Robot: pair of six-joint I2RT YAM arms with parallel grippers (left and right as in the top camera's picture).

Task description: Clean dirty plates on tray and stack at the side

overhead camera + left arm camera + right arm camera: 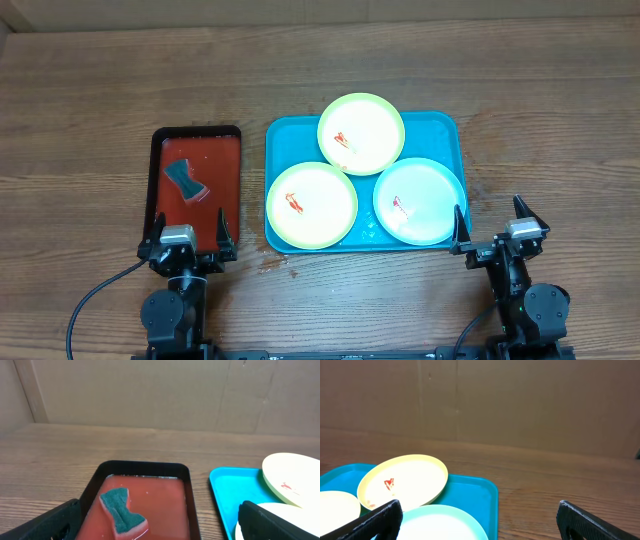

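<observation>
The turquoise tray (pixel 440 130) lies mid-table and holds three dirty plates. A yellow-green plate (pixel 361 133) sits at the back, another yellow-green plate (pixel 311 205) at the front left, and a pale blue-white plate (pixel 420 201) at the front right. Each has a small red smear. My left gripper (pixel 188 238) is open and empty at the near end of the red tray. My right gripper (pixel 497 227) is open and empty just right of the turquoise tray's front right corner. The right wrist view shows the back plate (pixel 402 480) and the blue-white plate (pixel 440 522).
A red black-rimmed tray (pixel 232 160) left of the turquoise tray holds shallow liquid and a green sponge (pixel 184 179), which also shows in the left wrist view (pixel 121 510). A small wet patch (pixel 272 264) lies on the wood by the turquoise tray's front left corner.
</observation>
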